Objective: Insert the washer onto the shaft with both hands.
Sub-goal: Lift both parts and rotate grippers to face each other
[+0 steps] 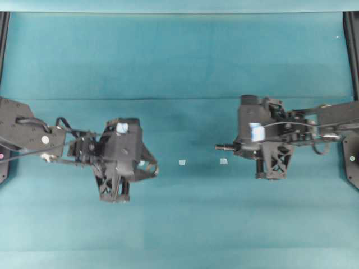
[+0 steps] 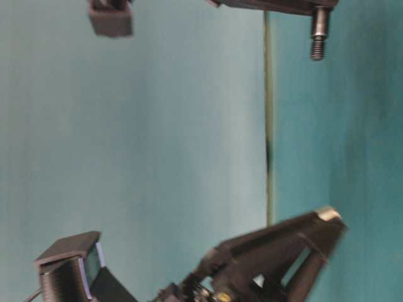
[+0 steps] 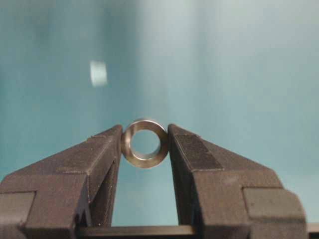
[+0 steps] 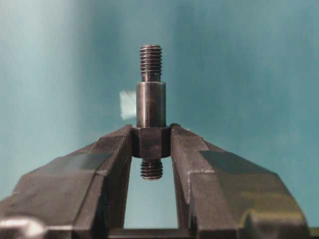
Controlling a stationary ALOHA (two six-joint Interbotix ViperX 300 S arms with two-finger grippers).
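1. The washer (image 3: 145,143) is a small, thick grey metal ring with a round open centre. It looks rigid and light, and its smooth rim would likely slip under a loose pinch. The safest hold seems to be across its outer rim on two opposite sides, which leaves the hole free.
2. The left gripper (image 3: 145,144) grasps the washer in just that way, pinched at its very fingertips. The jaws stand only partly apart, the ring filling the gap. The hole faces the left wrist camera.
3. The shaft (image 4: 151,110) is a dark stepped metal rod with threaded ends and a thicker collar. It appears stiff and hard, and best held by the collar.
4. The right gripper (image 4: 151,143) is clamped on that collar, jaws almost together. One threaded end sticks out beyond the tips.
5. In the overhead view the shaft (image 1: 225,147) points toward the left gripper (image 1: 150,166). Both grippers are well apart, with two pale tape squares (image 1: 183,162) on the teal table (image 1: 179,61) between them.
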